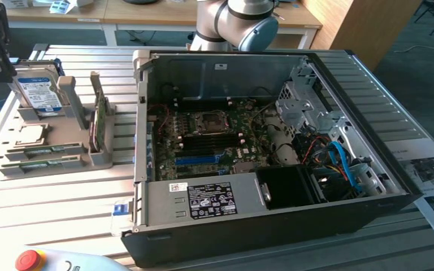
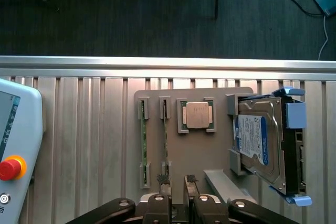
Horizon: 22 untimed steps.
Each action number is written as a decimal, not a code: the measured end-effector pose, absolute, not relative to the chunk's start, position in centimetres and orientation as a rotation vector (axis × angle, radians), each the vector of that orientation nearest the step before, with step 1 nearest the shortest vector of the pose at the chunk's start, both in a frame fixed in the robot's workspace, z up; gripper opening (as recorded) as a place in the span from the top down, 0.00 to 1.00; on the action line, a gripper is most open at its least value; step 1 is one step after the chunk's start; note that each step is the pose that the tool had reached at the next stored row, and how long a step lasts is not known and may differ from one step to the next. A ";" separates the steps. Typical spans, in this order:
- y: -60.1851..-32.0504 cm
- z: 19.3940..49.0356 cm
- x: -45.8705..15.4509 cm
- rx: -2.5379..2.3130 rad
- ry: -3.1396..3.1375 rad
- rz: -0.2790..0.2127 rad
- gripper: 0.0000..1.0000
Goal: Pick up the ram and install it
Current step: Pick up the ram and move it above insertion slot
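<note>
- My pincer [image 2: 177,180] stands narrow: the two fingertips [image 2: 164,181] are a little apart, and I see nothing held between them.
- The ram [image 2: 166,140] sits on its edge in the clips of the grey holder [image 2: 210,153], so it is not yet picked up.
- Both fingertips are high above this ram; neither touches it.
- A second green stick [image 2: 143,140] stands parallel in the next clips, on the side away from the CPU chip [image 2: 197,115].
- The hard drive [image 2: 260,145] stands upright at the holder's other end.
- The holder lies on the slatted metal counter [image 1: 51,209], to the exterior view's left of the open computer case [image 1: 383,186].
- Inside the case the motherboard [image 1: 209,135] lies flat and uncovered.
- The arm [image 1: 236,20] rises behind the case.
- A pendant with a red button [image 2: 10,167] rests on the counter.
</note>
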<state>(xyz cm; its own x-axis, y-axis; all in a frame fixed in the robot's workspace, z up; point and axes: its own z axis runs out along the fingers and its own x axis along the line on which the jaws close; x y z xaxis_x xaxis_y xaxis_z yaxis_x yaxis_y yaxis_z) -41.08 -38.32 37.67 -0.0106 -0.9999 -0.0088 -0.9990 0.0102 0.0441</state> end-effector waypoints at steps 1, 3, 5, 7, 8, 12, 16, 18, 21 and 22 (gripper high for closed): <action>-38.3 37.7 -41.1 2.192 -2.215 -0.059 0.76; -38.4 37.7 -40.9 2.192 -2.215 -0.059 0.76; -38.4 37.3 -40.9 2.192 -2.215 -0.058 0.76; -38.4 37.0 -40.9 2.192 -2.215 -0.058 0.76; -38.4 36.9 -40.9 2.192 -2.215 -0.058 0.76; -38.4 36.5 -40.9 2.192 -2.215 -0.057 0.76; -38.4 36.1 -40.9 2.192 -2.214 -0.057 0.76; -38.4 35.8 -40.9 2.191 -2.214 -0.057 0.76; -38.4 35.5 -40.9 2.191 -2.214 -0.056 0.76; -38.4 35.4 -40.9 2.191 -2.213 -0.055 0.76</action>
<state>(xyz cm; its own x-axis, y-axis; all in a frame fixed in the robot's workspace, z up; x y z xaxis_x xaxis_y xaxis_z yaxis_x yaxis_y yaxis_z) -40.90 -38.35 35.36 -0.0104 -0.9999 -0.0058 -0.9990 0.0101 0.0438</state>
